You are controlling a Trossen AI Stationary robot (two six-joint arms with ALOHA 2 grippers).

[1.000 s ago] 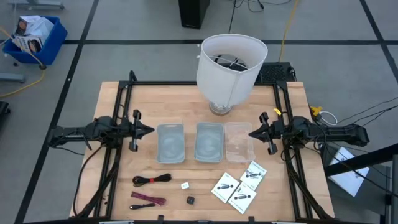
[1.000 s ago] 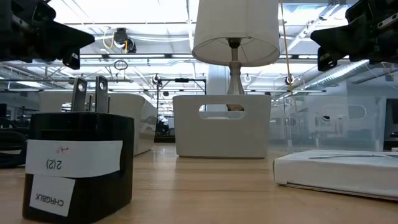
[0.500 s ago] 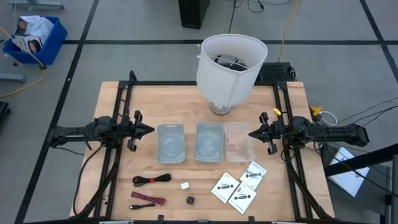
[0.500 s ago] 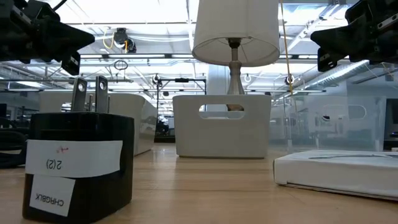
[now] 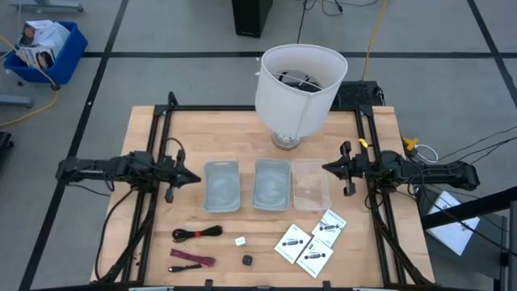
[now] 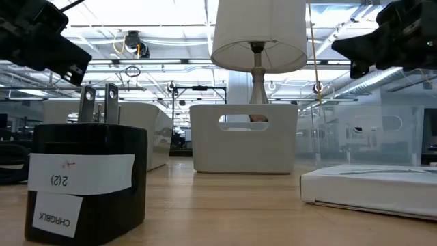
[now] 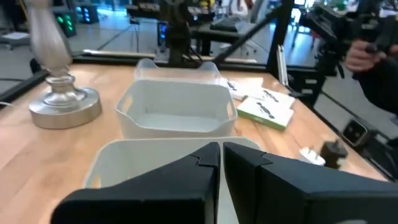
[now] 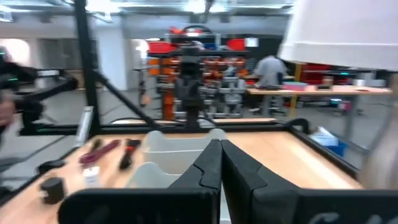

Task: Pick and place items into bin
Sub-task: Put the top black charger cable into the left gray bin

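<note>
The items lie on the near part of the table: a black coiled cable [image 5: 196, 234], a magenta coiled cable [image 5: 191, 259], a tiny white piece [image 5: 240, 240], a small black cube [image 5: 247, 260] and white packets with black print [image 5: 311, 240]. In the low view the cube [image 6: 89, 181] stands close, prongs up, and a packet [image 6: 369, 188] lies flat. My left gripper [image 5: 196, 179] hovers shut left of the bins. My right gripper [image 5: 325, 169] hovers shut right of them. Both touch nothing.
Three bins stand in a row mid-table: left [image 5: 222, 185], middle [image 5: 272, 183], and a clear one on the right [image 5: 310, 183]. A lamp with a white shade [image 5: 299, 81] stands behind them at the far edge. Bare wood lies between bins and items.
My left gripper has turned about its own axis, tipped downward and shifted slightly toward the table's near edge. My right gripper has also turned a little in place. No item has moved.
</note>
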